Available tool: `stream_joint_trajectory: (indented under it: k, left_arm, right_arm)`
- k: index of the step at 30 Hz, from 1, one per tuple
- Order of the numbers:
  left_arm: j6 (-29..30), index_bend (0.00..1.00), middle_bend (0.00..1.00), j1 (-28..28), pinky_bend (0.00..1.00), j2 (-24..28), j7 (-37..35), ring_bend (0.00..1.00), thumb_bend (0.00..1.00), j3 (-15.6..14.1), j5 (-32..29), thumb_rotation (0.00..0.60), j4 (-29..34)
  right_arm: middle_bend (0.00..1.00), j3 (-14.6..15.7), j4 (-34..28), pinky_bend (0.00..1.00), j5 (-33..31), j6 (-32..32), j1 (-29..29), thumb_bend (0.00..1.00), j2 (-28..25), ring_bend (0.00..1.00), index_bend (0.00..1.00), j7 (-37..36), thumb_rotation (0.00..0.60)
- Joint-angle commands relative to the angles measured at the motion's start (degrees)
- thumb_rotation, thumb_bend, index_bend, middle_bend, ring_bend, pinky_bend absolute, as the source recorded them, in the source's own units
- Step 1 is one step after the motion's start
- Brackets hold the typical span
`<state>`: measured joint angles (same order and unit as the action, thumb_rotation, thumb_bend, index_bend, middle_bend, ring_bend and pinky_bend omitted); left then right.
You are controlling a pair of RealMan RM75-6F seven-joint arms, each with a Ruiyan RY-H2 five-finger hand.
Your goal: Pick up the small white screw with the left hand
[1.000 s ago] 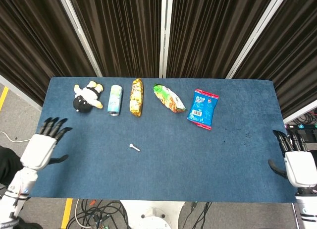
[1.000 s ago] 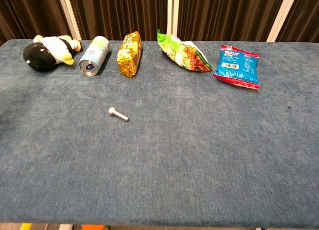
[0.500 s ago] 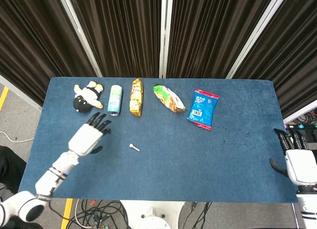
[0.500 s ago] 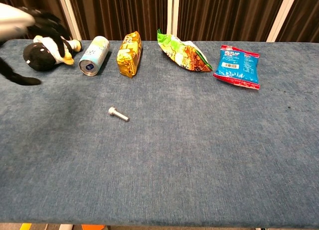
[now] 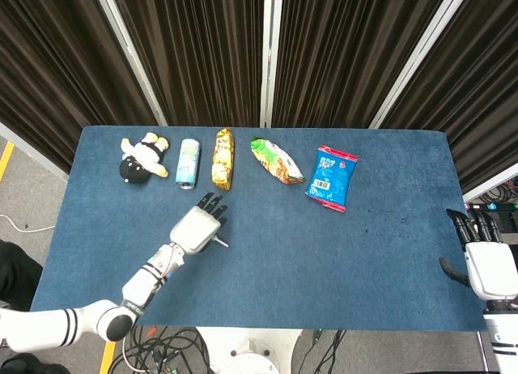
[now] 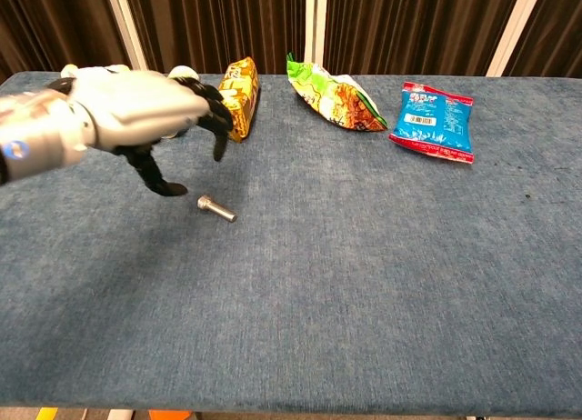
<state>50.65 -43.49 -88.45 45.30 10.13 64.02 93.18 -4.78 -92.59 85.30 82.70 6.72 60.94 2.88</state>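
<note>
The small white screw [image 6: 216, 208] lies flat on the blue table [image 6: 364, 256], left of the middle; in the head view only its tip [image 5: 222, 244] shows beside my left hand. My left hand [image 6: 150, 106] hovers above and just left of the screw, fingers spread and pointing forward, the thumb hanging down near the screw's head without touching it; in the head view this left hand [image 5: 197, 225] covers most of the screw. My right hand [image 5: 486, 261] rests open off the table's right front corner.
Along the far edge lie a plush toy [image 5: 142, 158], a can [image 5: 188, 163] on its side, a yellow snack pack [image 5: 222, 158], a green snack bag [image 5: 276, 159] and a blue packet [image 5: 331, 176].
My left hand has swept from the table's left front edge rightward to above the screw. The screw and the right hand have not moved.
</note>
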Motion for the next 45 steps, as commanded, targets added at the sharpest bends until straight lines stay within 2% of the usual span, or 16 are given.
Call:
stream_joint_trajectory:
  k: [1, 15, 27, 45]
  left_arm:
    - [0.0, 0.40, 0.16, -1.8, 0.00, -2.7, 1.9, 0.02, 0.23, -0.6, -2.5, 0.600, -2.3]
    - [1.8, 0.45, 0.16, -4.5, 0.00, -8.4, 3.7, 0.02, 0.25, -2.8, -8.2, 0.600, -7.3]
    - [2.5, 0.48, 0.16, -5.7, 0.00, -9.4, 2.8, 0.02, 0.30, -4.2, -9.7, 0.600, -7.5]
    - [3.7, 0.52, 0.17, -7.1, 0.00, -10.8, 2.0, 0.02, 0.33, -4.9, -10.8, 0.600, -8.5]
  right_arm:
    - [0.12, 0.1, 0.0, 0.04, 0.0, 0.1, -0.1, 0.18, 0.0, 0.00, 0.08, -0.2, 0.600]
    - [0.12, 0.3, 0.8, 0.04, -0.4, -0.1, -0.3, 0.18, 0.2, 0.00, 0.08, -1.1, 0.600]
    - [0.12, 0.5, 1.3, 0.04, -0.4, 0.0, -0.5, 0.18, 0.4, 0.00, 0.08, -1.9, 0.600]
    - [0.12, 0.6, 1.7, 0.04, -0.8, -0.2, -0.7, 0.18, 0.3, 0.00, 0.08, -2.4, 0.600]
